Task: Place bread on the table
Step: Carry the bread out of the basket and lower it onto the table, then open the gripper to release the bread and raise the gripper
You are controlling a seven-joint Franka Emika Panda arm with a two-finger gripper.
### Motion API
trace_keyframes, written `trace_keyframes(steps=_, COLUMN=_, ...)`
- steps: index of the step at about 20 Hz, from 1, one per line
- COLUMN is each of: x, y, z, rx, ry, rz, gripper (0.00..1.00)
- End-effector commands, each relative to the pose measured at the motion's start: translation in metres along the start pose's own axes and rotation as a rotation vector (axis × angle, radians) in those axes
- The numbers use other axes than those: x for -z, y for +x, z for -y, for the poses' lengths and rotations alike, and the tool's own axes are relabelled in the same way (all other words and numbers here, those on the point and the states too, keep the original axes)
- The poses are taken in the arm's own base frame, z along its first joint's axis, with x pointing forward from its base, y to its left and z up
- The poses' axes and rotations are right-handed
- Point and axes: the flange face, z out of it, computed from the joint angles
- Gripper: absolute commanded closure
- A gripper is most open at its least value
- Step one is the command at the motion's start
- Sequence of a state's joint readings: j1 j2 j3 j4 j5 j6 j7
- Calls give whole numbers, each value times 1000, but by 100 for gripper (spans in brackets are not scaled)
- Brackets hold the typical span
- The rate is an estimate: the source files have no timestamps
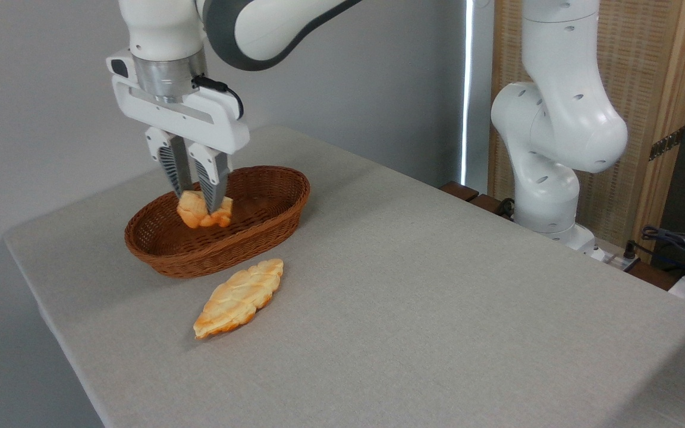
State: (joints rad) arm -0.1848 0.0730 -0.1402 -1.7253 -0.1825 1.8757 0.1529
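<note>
The bread (195, 213), a small round bun with a pale golden top and orange-brown edges, hangs well above the floor of the brown wicker basket (262, 223). My gripper (198, 201) comes straight down over the basket and is shut on the bread, its two ribbed fingers pinching the bun's top. The table (437, 285) has a light grey cloth-textured top, and the basket stands on its back left part.
A long flat braided pastry (238, 298) lies on the cloth just in front of the basket. The arm's white base (550, 178) stands past the table's far right edge, with cables (675, 244) beside it.
</note>
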Motion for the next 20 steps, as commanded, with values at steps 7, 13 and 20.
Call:
trace_keyframes(steps=7, x=-43, y=-64, z=44, rx=-304, ry=3, rz=211, gripper=30)
trace_keyframes(steps=13, x=-70, y=-76, z=52, rx=-373, ry=30, rz=293, gripper=0)
trace_keyframes(steps=20, x=-77, y=-76, z=50, rx=-400, ry=60, rz=322, gripper=0)
